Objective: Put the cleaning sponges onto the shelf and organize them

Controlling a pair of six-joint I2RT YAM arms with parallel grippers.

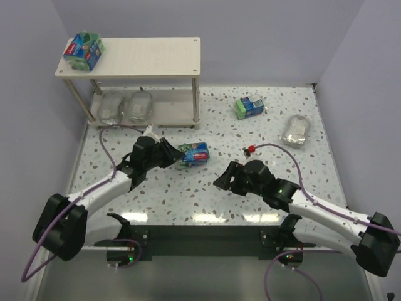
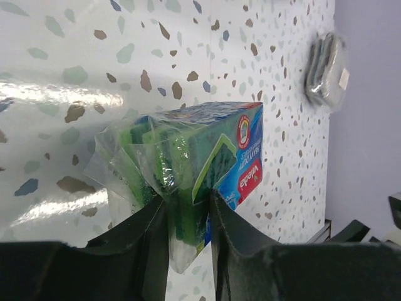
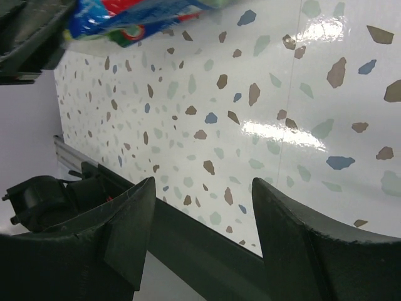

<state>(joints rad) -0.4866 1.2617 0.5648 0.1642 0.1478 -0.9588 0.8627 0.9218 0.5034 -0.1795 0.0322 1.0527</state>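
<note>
- The right gripper [image 3: 203, 188] hovers low over the table [image 1: 188, 194]. Its fingers stand apart with nothing between them.
- The left gripper [image 2: 188, 210] is clamped on one end of the centre green pack [image 2: 210, 147], which is held up off the table between the two arms.
- Hazard: the fingers appear to bite mainly on loose clear wrap and a narrow edge of the block. On lifting further, the pack may swing, rotate or slide out of the grip.
- Hazard: the right gripper sits near the centre green pack. A lift path drifting to the right could bring the two arms into contact.
- Farther out on the right, the second green pack [image 1: 249, 107] and the loose scourer [image 1: 296, 131] lie on the table, apart from each other.
- The shelf [image 1: 156, 56] stands at the far left. Two shelved scourers [image 1: 125, 107] sit side by side on its lower tier, and the third green pack [image 1: 84, 51] sits at the left end of its top board.
- Hazard: a low approach could strike the top board's front edge. A placement crowding the third green pack could push it off the left end.
</note>
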